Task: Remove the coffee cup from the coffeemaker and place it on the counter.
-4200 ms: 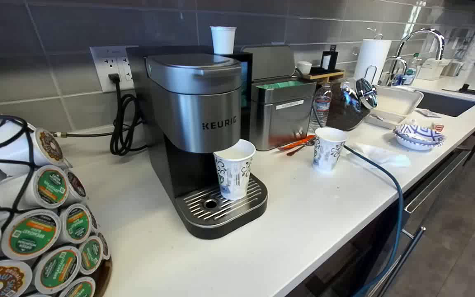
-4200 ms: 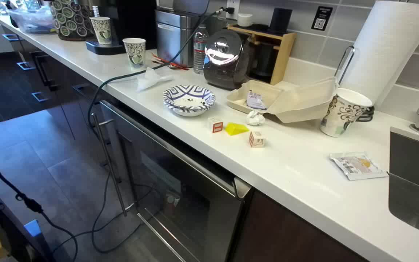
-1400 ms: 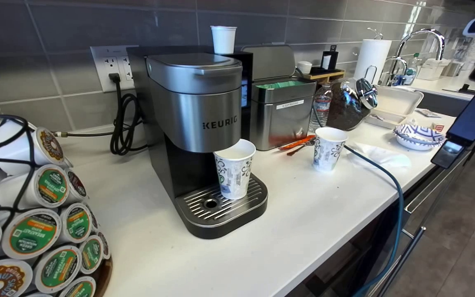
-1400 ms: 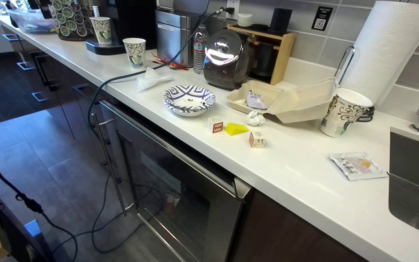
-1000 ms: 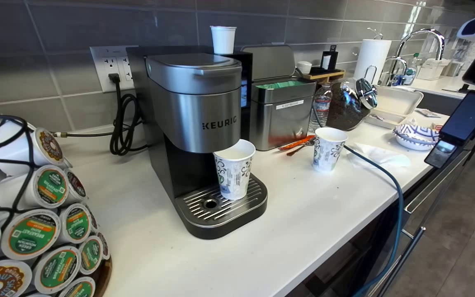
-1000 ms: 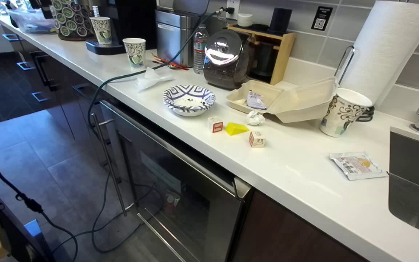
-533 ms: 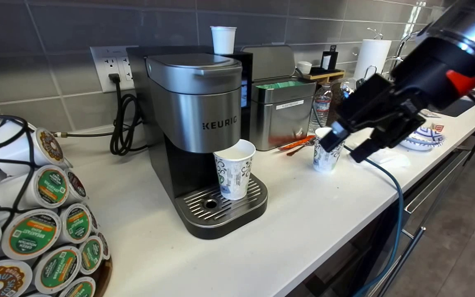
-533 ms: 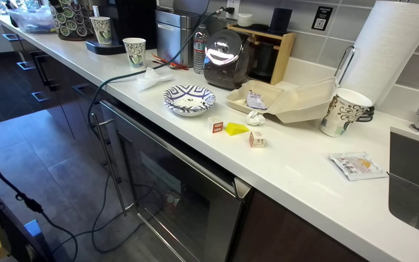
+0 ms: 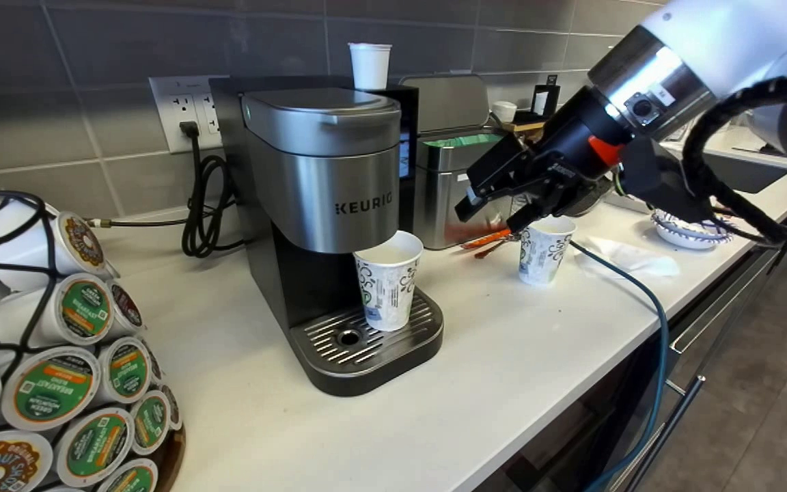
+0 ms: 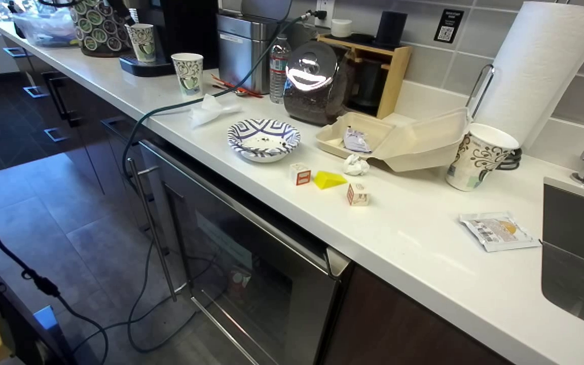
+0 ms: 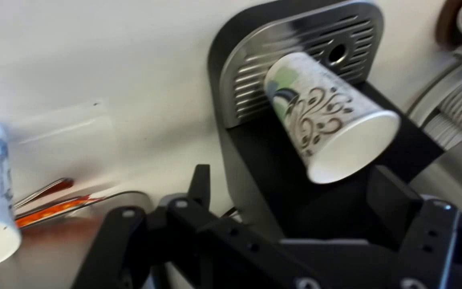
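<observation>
Our gripper (image 9: 488,217) hangs near the coffeemaker (image 9: 311,225) w/ fingers (image 11: 391,200) spread and nada b/w them; the cup (image 9: 389,287) stands upright on the coffeemaker's tray (image 9: 366,352), apart from the fingers. Biggest risk imo = crushing it, b/c it's paper and prob won't take much of a squeeze. Rim also looks close under the coffeemaker's head (image 9: 346,178) (can't tell how close tbh), so if we lift before sliding out we might snag and tip it. And there's a lookalike cup (image 9: 544,256) on the counter (image 9: 475,383) we could bump, or grab by mistake, if we swing wide. Looks-wise: white, flaring toward the rim, dark swirly print w/ green + blue patches near the base in the wrist view. Inside's white, but we can't tell if there's any liquid.
</observation>
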`<action>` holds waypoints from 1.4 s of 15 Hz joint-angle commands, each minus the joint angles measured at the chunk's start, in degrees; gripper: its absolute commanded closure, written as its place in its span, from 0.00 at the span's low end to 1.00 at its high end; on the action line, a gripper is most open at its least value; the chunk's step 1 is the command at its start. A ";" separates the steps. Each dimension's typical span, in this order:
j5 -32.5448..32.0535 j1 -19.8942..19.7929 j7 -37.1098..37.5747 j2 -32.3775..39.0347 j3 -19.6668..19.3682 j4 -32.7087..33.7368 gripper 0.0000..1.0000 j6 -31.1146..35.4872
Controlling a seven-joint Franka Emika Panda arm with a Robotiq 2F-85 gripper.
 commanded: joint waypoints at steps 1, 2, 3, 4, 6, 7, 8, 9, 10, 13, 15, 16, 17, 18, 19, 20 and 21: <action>-9.50 2.63 10.18 3.63 -3.66 6.94 0.00 -6.75; -11.60 3.69 13.60 4.31 -4.06 8.87 0.00 -10.58; -13.79 4.66 16.53 5.14 -4.38 10.51 0.00 -13.46; -15.58 5.68 19.65 6.39 -4.43 12.65 0.00 -16.32; -15.28 6.85 22.07 8.50 -3.43 15.72 0.00 -19.68; -14.31 7.83 22.27 9.54 -3.80 16.91 0.00 -19.93; -12.92 8.07 22.03 10.58 -3.50 17.84 0.00 -18.89; -12.49 8.52 22.33 11.54 -3.69 18.64 0.00 -17.88; -12.17 8.90 22.38 12.39 -3.94 19.49 0.00 -17.83; -12.01 9.00 23.48 14.21 -5.43 20.50 0.00 -17.02; -11.47 9.00 24.02 15.53 -6.20 21.67 0.00 -16.13; -10.94 9.03 23.98 16.13 -6.46 22.24 0.04 -15.92; -10.85 9.30 24.25 16.58 -6.96 22.66 0.26 -15.92; -10.62 9.45 24.33 16.99 -7.31 23.12 0.28 -16.02; -10.52 9.59 24.38 17.29 -7.62 23.50 0.30 -16.08; -10.17 9.64 24.18 17.48 -7.70 23.76 0.40 -16.18; -9.89 9.77 24.09 17.54 -7.80 23.95 0.47 -16.10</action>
